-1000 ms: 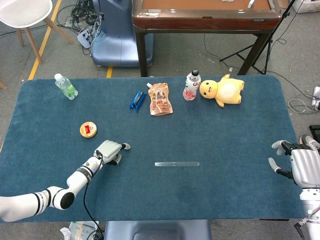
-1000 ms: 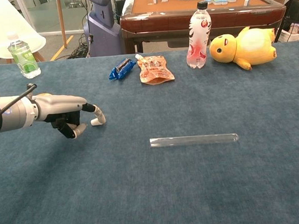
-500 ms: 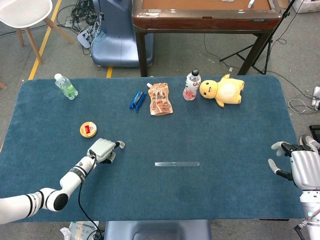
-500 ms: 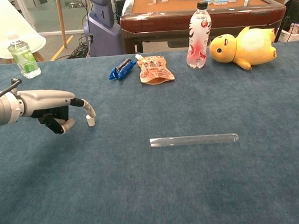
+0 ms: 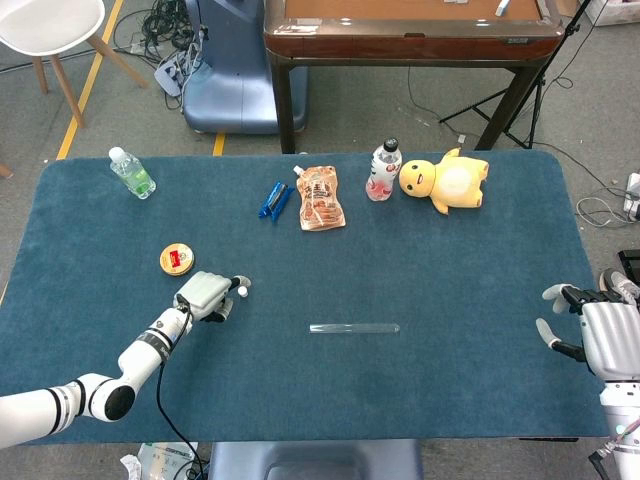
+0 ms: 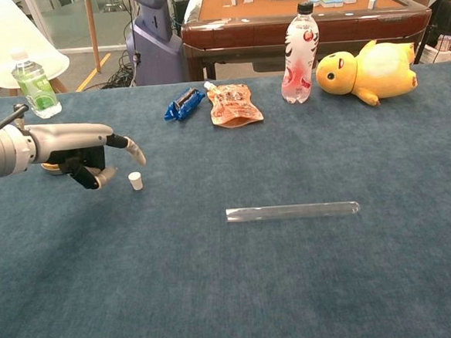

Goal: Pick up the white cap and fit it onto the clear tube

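The small white cap (image 6: 136,181) stands on the blue table cloth, also visible in the head view as the cap (image 5: 243,292). My left hand (image 6: 93,156) hovers just left of it with one finger stretched out above the cap, not touching it, and nothing in its grasp. From the head view the left hand (image 5: 205,294) lies left of the cap. The clear tube (image 6: 293,211) lies flat on the cloth at mid-table, right of the cap, tube (image 5: 354,327). My right hand (image 5: 592,330) hovers at the table's right edge, fingers spread, empty.
A round orange tin (image 5: 176,260) sits just behind the left hand. At the back stand a green bottle (image 5: 131,172), blue packet (image 5: 273,200), snack pouch (image 5: 320,198), drink bottle (image 5: 383,170) and yellow plush toy (image 5: 446,181).
My left hand has drawn back to the left and risen a little. The cap was nudged leftward with it and now stands free of the fingertip. The right hand stayed still.
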Robot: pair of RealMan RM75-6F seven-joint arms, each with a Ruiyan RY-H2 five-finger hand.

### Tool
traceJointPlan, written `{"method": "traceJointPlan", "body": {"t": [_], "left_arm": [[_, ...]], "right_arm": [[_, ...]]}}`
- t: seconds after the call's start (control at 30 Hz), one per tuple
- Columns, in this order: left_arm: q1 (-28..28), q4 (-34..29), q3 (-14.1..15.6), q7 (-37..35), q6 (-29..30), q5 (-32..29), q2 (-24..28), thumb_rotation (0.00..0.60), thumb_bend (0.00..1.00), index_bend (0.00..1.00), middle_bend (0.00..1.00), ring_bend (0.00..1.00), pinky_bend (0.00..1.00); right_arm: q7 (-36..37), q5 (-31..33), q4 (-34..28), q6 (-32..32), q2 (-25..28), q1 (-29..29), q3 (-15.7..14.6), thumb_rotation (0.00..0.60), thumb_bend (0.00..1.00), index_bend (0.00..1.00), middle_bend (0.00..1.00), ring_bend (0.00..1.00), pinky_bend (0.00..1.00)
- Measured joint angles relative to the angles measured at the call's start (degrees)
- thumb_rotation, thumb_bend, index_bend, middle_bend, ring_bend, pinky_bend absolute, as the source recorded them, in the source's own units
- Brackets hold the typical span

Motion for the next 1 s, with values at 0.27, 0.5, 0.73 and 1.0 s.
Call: {"method": "traceJointPlan", "body": {"t": [0.27, 0.5, 0.73, 1.0], "left_arm": [[0.5, 6.04, -1.35, -1.58, 4.08, 4.92, -4.96, 0.6, 0.26, 0.38, 1.0, 1.0, 1.0], [-0.21, 11.31, -1.94, 0.18, 4.67, 5.85, -9.12, 0.6, 0.26, 0.41, 1.0, 1.0, 1.0], [-1.08, 14.36, -2.23, 2.71, 3.38, 4.66, -11.15, 0.6, 0.26, 0.41, 1.0, 1.0, 1.0], [-1.05, 15.14, -2.1, 4.68, 2.85, 3.59, -11.38, 0.6, 0.26, 0.43, 1.0, 1.0, 1.0]], "right_arm": [[0.37, 0.03, 0.13, 0.15, 0.15, -0.14, 0.06, 0.6, 0.28, 0.43, 0.55, 0.51, 0.44], [1.25, 0.4, 0.81, -0.14, -0.01, -0.29, -0.07, 0.6, 0.28, 0.43, 0.55, 0.51, 0.44], [1.64, 0.29, 1.22, 0.2, -0.05, -0.68, -0.26, 0.6, 0.28, 0.43, 0.55, 0.51, 0.44], [2.04, 0.12, 1.48, 0.38, -0.14, -0.94, -0.38, 0.6, 0.28, 0.43, 0.55, 0.51, 0.44]]}}
